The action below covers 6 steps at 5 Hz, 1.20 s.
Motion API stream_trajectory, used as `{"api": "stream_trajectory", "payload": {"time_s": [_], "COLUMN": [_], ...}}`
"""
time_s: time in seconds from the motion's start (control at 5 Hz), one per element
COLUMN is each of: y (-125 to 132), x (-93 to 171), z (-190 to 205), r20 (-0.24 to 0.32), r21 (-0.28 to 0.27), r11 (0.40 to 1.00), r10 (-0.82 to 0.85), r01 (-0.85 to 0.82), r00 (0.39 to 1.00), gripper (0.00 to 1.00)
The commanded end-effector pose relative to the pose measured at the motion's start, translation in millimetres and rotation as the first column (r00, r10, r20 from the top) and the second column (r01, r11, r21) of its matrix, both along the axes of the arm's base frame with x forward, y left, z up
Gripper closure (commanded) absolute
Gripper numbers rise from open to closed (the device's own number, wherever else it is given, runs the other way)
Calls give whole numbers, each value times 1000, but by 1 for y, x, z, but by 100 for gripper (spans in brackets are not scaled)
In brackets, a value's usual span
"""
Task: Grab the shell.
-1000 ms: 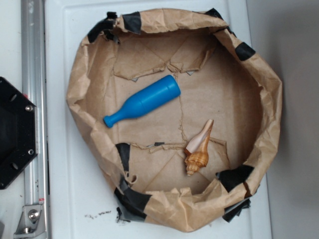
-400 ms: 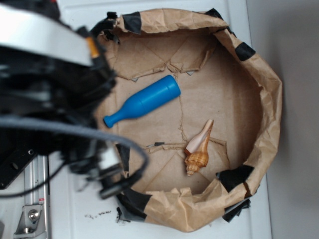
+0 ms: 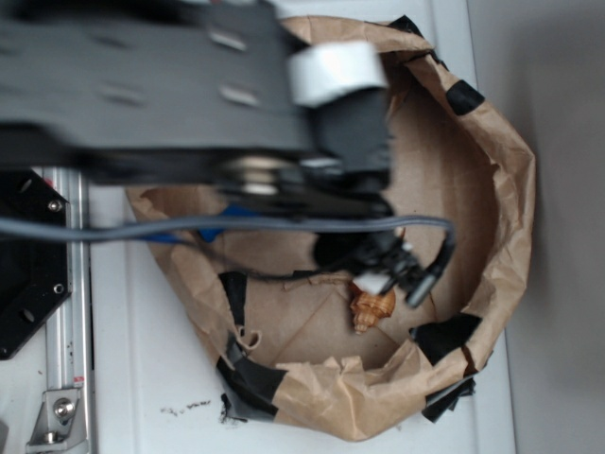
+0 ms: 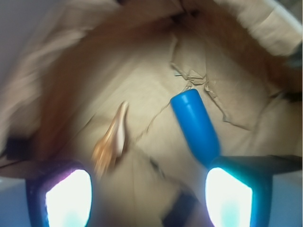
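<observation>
Arm over the paper nest, shell waiting below.

The gripper [image 4: 149, 198] hangs above the brown paper basin [image 3: 501, 170], fingers [image 4: 64, 196] spread wide with nothing between them. The shell [image 4: 111, 142] lies on the paper floor toward the left finger, apart from the blue pin [image 4: 195, 125] beside it. It looks light, rigid and brittle, smooth at the pale tip. Best bet: pinch across the ribbed orange whorls, where the ridges give grip, and squeeze gently.
</observation>
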<state>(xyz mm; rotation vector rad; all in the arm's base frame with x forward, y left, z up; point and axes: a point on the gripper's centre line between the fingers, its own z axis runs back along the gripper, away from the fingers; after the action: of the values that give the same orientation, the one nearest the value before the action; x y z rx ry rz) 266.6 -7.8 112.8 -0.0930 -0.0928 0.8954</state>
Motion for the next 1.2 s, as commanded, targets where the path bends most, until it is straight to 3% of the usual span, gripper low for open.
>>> {"api": "stream_trajectory", "payload": {"time_s": [0.0,0.2,0.4,0.6,0.8,1.0], "y": [-42,-69,-79,-60,-33,-6], "x": [41,23,6,0,3,-1], "z": [-59,-66,-72,-49,1,53], "r20": [25,-4,-38,3,122,190], "r21": [-84,-145,-166,-91,73,204], "r11": [992,980,974,975,949,909], "r10": [-89,-135,-164,-202,-313,-400], "r01": [91,133,156,201,306,362], "r00": [996,991,986,979,942,897], "gripper": [0,0,100,100,100,100]}}
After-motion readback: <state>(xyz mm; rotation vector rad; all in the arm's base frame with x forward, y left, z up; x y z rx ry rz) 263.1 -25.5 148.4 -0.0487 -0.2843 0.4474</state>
